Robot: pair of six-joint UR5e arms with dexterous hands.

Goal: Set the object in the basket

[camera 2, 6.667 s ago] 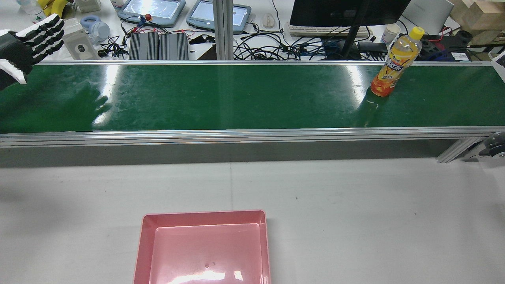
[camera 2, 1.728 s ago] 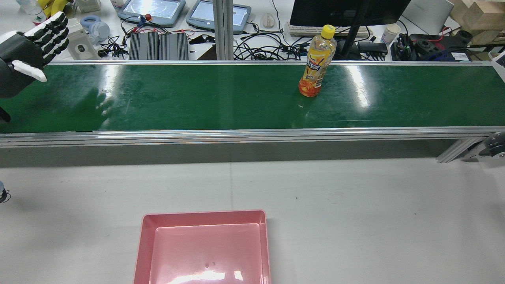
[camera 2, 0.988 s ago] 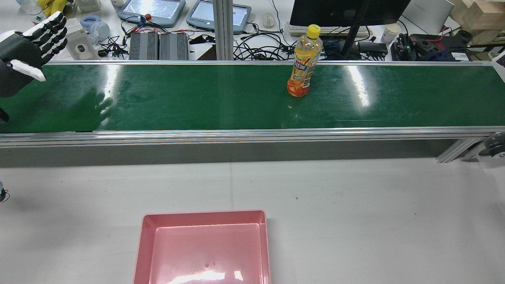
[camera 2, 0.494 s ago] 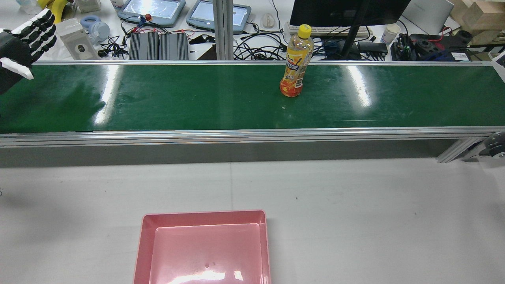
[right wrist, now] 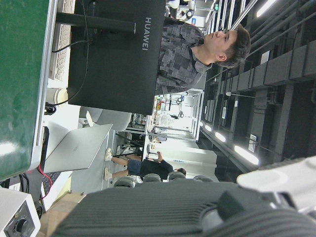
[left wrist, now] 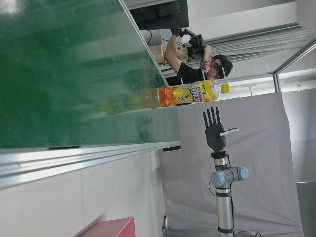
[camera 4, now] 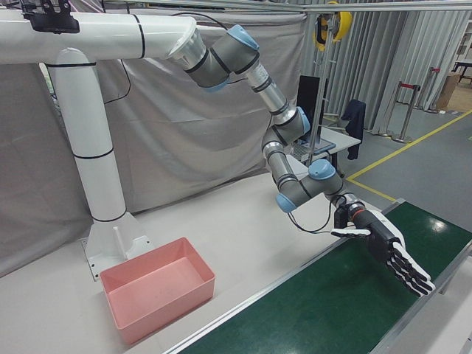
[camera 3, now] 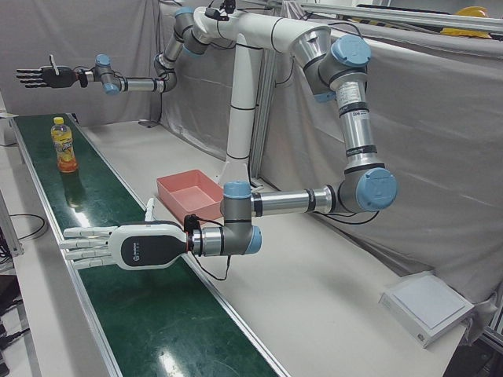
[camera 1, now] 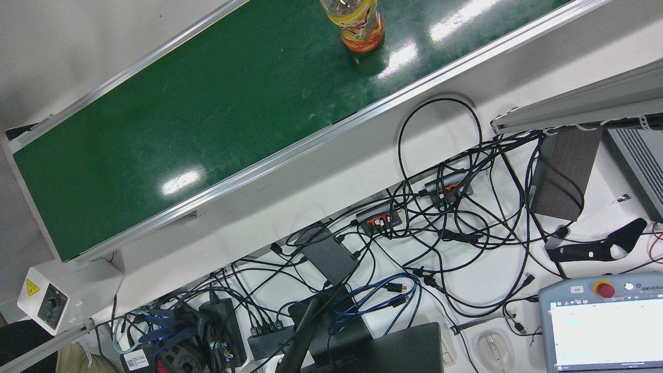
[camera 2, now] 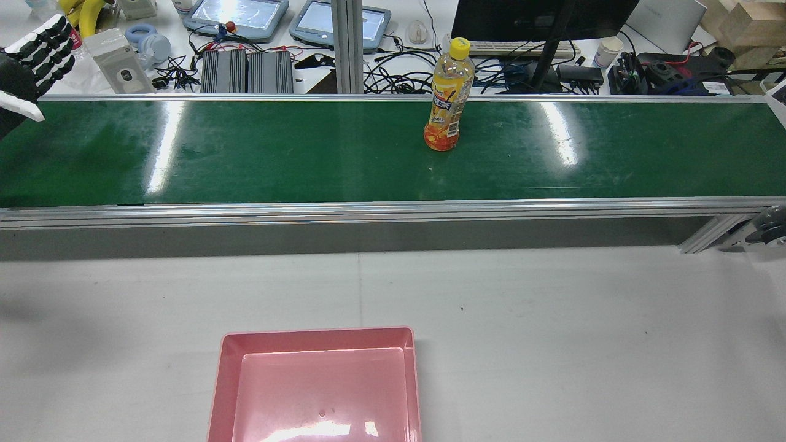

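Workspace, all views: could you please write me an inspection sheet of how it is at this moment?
Surface: green belt carries only the bottle, with glare patches; grey table carries the basket, a white box and the robot's base.
Job's things: bottle stands upright on the belt, about midway across its width; pink basket is empty.
Clutter: monitor, paper cup and two tablets on the desk behind the belt.
Hands: left hand open, holding nothing; right hand open, holding nothing.
Cables: a loose tangle on the desk, none on the belt.
Surroundings: grey curtains; a person behind the monitor.
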